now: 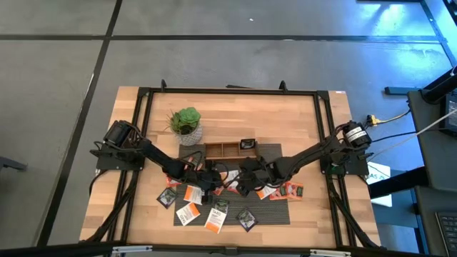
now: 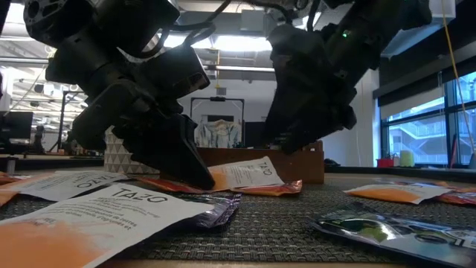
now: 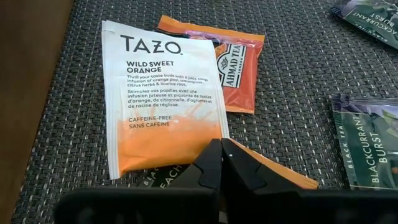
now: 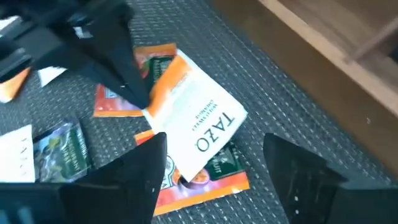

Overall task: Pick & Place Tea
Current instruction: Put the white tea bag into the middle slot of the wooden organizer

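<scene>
A white-and-orange Tazo tea sachet (image 3: 161,93) lies flat on a small pile of other tea on the dark mat (image 3: 292,124), over an orange-red sachet (image 3: 239,74). My left gripper (image 3: 221,148) is shut, its tips down at the sachet's orange end. My right gripper (image 4: 217,180) is open and hangs a little above the same sachet (image 4: 199,124), one finger on either side and clear of it. In the low view it (image 2: 301,141) stands above the pile. My left gripper presses its shut fingertips (image 2: 199,179) on the Tazo sachet's orange end (image 4: 163,99), at that short edge. The fingers slant down from the table's left. The sachet stays lying on the sachets below it.
The brown wooden tray (image 1: 228,150) stands just beyond the pile, with the potted plant (image 1: 187,125) to its left. Loose sachets lie toward the near edge (image 1: 189,210) and on the right (image 1: 285,191). A dark blackcurrant sachet (image 3: 367,143) lies beside the pile.
</scene>
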Controlling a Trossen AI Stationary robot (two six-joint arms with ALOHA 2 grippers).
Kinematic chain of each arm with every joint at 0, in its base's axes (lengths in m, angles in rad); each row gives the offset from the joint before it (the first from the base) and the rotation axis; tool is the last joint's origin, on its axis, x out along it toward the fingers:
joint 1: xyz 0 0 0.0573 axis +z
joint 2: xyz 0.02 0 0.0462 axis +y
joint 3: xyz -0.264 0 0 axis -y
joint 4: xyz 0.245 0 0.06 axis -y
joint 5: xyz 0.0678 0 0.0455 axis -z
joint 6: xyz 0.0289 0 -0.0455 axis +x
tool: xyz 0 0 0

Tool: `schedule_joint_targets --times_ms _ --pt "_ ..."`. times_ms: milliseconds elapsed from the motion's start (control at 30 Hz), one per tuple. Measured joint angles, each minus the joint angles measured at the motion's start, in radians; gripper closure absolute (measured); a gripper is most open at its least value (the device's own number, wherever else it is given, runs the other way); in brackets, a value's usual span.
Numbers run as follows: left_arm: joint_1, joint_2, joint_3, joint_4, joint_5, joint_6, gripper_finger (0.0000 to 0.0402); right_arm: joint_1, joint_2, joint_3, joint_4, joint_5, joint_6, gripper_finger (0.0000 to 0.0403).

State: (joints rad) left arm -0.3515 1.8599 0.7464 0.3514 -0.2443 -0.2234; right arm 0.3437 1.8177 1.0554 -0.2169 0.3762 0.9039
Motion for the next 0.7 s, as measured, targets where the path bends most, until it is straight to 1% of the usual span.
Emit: schedule_joint_targets --times_ms 100,267,333,433,700 --pt "0.000 0.000 0.000 0.002 0.000 0.000 0.0399 0.000 0.035 0.000 0.018 -0.004 0.013 0.0130" --pt "0.000 0.001 -0.001 0.008 0.000 0.000 0.0398 0.001 0.101 0.000 0.109 -0.072 -0.003 0.0132" --pt "0.000 0.001 -0.001 0.009 0.000 0.000 0.0399 0.001 0.114 0.000 0.125 -0.085 -0.016 0.0139" --pt "0.000 0.002 -0.001 0.010 0.000 0.000 0.0399 0.000 0.114 0.000 0.130 -0.089 -0.018 0.0160" --pt "0.000 0.002 -0.001 0.010 0.000 0.000 0.0399 -0.001 0.098 0.000 0.125 -0.072 -0.053 0.0244"
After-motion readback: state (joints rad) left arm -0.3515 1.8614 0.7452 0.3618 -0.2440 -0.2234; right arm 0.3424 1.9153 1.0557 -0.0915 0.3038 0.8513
